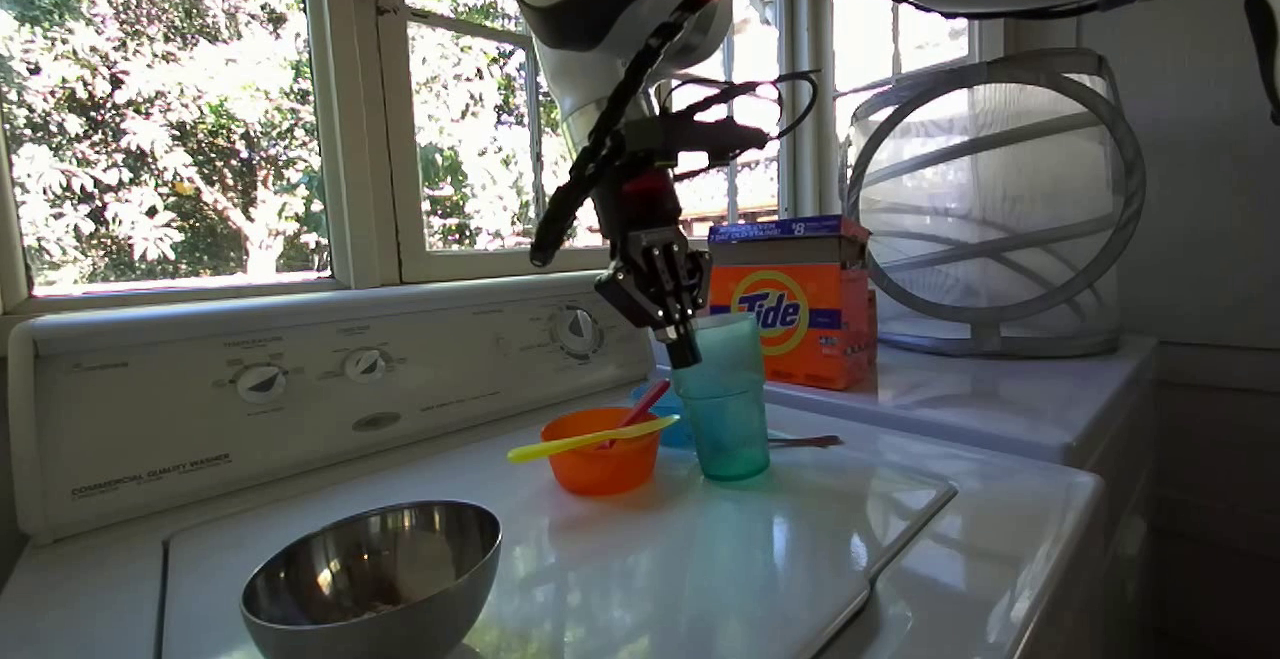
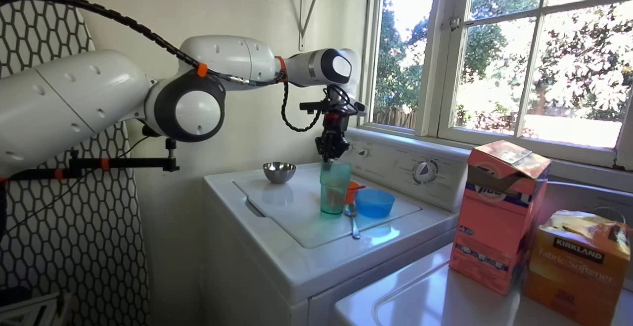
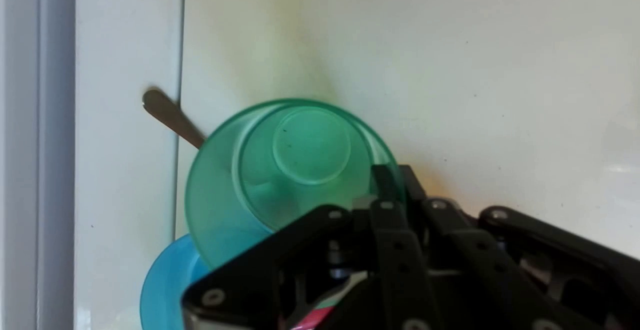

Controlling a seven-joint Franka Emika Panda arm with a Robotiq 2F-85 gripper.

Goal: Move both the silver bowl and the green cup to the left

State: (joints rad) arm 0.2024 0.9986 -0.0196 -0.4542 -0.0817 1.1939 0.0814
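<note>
White tabletop (image 1: 620,579) by sunlit windows (image 1: 365,139)

In an exterior view, bare tabletop stretches between the silver bowl (image 1: 420,624), near left, and the lid's right edge (image 1: 910,539). The fingers (image 1: 684,349) pinch the rim of the green cup (image 1: 724,409), right of the orange bowl (image 1: 605,471).

Laundry room: washer (image 1: 620,559), Tide box (image 1: 815,314), fabric softener (image 2: 576,276).

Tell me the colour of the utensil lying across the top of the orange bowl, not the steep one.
Yellow; the utensil shows best in an exterior view.
</note>
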